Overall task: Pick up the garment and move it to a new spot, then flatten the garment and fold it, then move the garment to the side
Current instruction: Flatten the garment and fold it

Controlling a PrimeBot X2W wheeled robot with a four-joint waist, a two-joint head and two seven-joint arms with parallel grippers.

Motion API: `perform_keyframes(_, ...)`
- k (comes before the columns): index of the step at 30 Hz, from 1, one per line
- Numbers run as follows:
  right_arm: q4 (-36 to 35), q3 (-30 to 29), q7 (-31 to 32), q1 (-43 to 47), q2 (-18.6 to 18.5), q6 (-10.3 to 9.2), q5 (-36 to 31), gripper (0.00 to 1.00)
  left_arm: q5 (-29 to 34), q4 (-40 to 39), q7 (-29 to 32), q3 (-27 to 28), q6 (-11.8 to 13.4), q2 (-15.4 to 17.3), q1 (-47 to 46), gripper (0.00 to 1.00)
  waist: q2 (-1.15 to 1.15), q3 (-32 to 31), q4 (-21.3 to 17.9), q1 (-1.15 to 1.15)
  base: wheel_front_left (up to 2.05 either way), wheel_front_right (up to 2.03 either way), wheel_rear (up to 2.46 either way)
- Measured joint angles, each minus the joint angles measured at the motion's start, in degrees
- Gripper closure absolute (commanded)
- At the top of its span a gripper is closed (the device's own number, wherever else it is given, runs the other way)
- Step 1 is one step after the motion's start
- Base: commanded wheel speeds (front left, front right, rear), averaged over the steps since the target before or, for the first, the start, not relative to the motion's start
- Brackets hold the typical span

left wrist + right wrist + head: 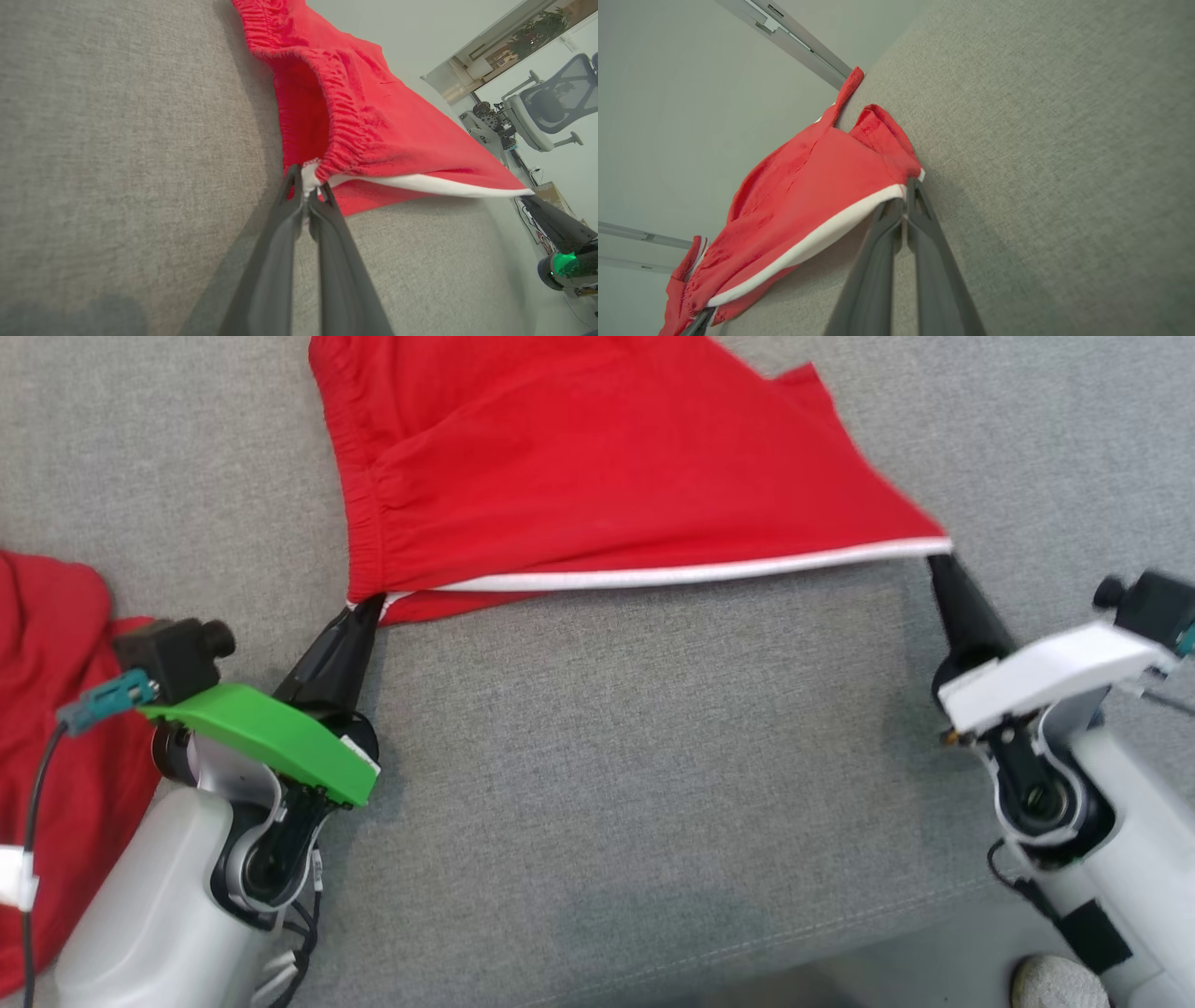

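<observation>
The garment (pixel 597 467) is a pair of red shorts with a white side stripe and a gathered elastic waistband, stretched out above the grey cushion (pixel 653 756). My left gripper (pixel 369 605) is shut on its waistband corner, seen close in the left wrist view (pixel 308 179) where white trim sits between the fingertips. My right gripper (pixel 938 558) is shut on the hem corner at the stripe's other end, its tips pinching the cloth (pixel 906 184) in the right wrist view. The stripe runs taut between both grippers. The garment (pixel 808 196) sags behind that edge.
A second red cloth (pixel 47 728) lies at the left edge of the cushion beside my left arm. The cushion's front seam (pixel 794 933) runs along the bottom. A shoe toe (pixel 1060 983) shows at the lower right. An office chair (pixel 551 107) stands in the background.
</observation>
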Motion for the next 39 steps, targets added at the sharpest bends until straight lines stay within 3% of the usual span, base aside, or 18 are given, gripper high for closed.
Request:
perform_keyframes(6,2.1,1.1,-0.6,2.1,-0.2,2.68,-1.4,1.0,-3.2,-0.1,-4.0,1.3,-2.3,-1.9,3.5,1.0,0.0,-1.9,-0.6,0.0,0.0,0.0,0.0)
perform_keyframes(13,2.6,0.7,-1.3,5.4,-6.1,6.22,-4.0,1.0,-2.8,-1.2,-4.0,-4.2,-3.9,-2.3,8.0,1.0,0.0,-4.6,-0.6,0.0,0.0,0.0,0.0)
perform_keyframes(17,2.4,2.1,-1.2,11.6,-8.8,8.51,-3.9,1.0,-3.3,-2.0,-3.9,-6.0,-4.1,-2.0,13.5,1.0,0.0,-6.4,-0.1,0.0,0.0,0.0,0.0)
perform_keyframes(24,1.7,3.5,3.2,24.6,-13.4,9.88,1.4,1.0,-7.7,-4.2,-1.9,-7.3,-4.5,-0.9,23.4,1.0,0.0,-9.9,0.9,0.0,0.0,0.0,0.0)
perform_keyframes(30,-3.1,3.2,6.6,31.4,-16.7,11.45,8.0,1.0,-12.2,-6.8,1.7,-8.4,-4.5,1.9,31.7,1.0,0.0,-11.3,1.4,0.0,0.0,0.0,0.0)
perform_keyframes(39,-17.4,-0.9,7.5,27.3,-19.8,12.55,11.0,1.0,-19.1,-17.8,6.1,-5.6,-4.5,6.8,33.8,1.0,0.0,-10.0,0.6,0.0,0.0,0.0,0.0)
